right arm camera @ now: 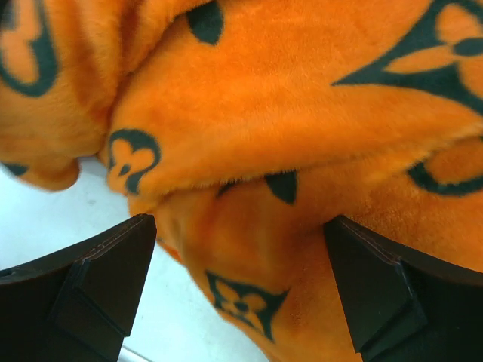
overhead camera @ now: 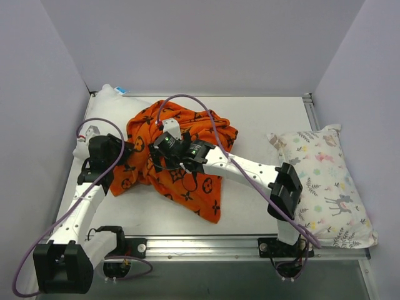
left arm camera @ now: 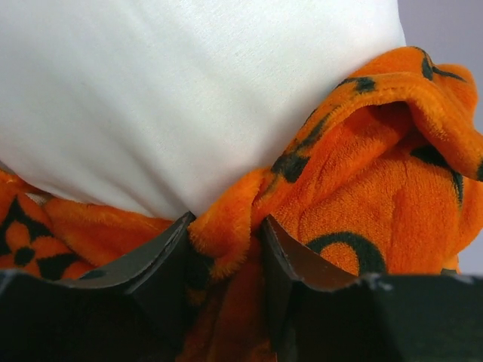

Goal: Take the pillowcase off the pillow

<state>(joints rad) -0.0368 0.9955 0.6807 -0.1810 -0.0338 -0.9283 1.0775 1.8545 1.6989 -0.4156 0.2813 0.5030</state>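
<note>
The orange pillowcase lies bunched in a heap on the left-centre of the table, black motifs showing, one flap trailing toward the near edge; the white pillow pokes out of it at the far left, close to the left wall, and a broad bare stretch of it fills the upper part of the left wrist view; the left gripper sits at the left rim of the heap, its jaws part open around a raised fold of the orange cloth just below the bare pillow; the right gripper reaches over the middle of the heap from the right, its fingers spread wide, plush orange cloth bulging between and beyond them but not clamped, a patch of bare table showing by the left finger; an animal-print pillow lies well apart at the right edge of the table
</note>
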